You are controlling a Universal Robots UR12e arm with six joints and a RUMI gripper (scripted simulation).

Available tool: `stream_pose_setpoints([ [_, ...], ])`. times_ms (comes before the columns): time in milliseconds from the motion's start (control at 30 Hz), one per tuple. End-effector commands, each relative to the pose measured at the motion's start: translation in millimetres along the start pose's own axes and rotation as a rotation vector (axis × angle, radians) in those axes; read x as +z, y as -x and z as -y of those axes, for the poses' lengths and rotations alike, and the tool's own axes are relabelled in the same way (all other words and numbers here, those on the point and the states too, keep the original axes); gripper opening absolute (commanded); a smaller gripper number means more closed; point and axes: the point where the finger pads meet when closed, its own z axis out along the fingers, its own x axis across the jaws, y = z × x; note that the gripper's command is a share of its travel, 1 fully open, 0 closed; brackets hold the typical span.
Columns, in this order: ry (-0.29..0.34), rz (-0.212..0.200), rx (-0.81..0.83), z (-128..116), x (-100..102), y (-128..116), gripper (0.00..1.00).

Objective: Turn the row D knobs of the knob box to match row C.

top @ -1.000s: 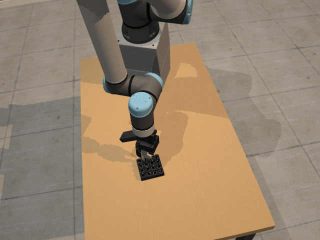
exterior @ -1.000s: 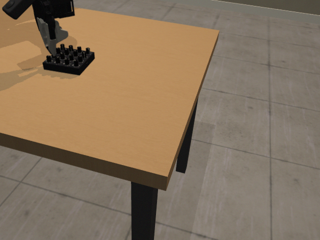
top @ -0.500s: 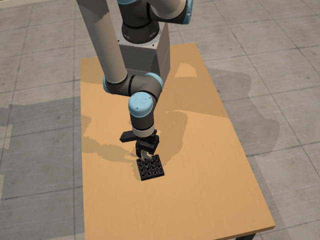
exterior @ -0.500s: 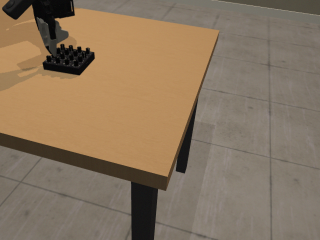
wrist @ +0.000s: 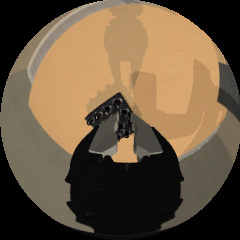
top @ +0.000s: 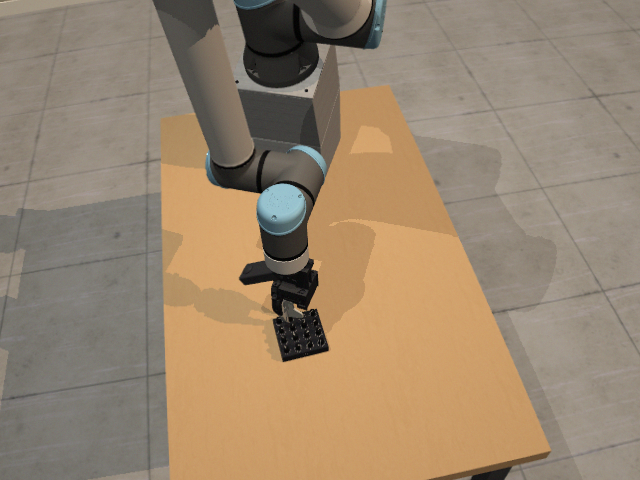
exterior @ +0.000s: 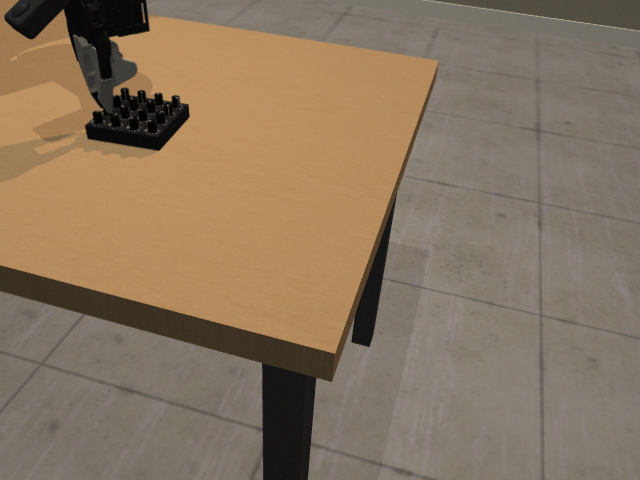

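The black knob box (top: 301, 335) lies on the wooden table, with several small black knobs in a grid; it also shows in the exterior view (exterior: 136, 119) and in the wrist view (wrist: 112, 115). My gripper (top: 288, 311) points straight down over the box's far left corner. Its pale fingers (exterior: 104, 100) reach down among the knobs at that corner. In the wrist view the fingers straddle a line of knobs with a narrow gap, slightly apart and not clamped. The knob marks are too small to read. I cannot tell where the socket side is.
The box sits near the middle of the table (top: 330, 310), left of centre. The robot's grey pedestal (top: 289, 111) stands at the table's far end. The table's right edge (exterior: 408, 155) is far from the box.
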Motion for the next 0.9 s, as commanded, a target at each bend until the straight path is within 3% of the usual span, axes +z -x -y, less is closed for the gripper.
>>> stream_pose_setpoints([
  [0,0.000,0.001,0.000,0,-2,0,0.11],
  [567,0.000,0.001,0.000,0,-36,0,0.11],
  [867,0.000,0.001,0.000,0,-38,0,0.11],
])
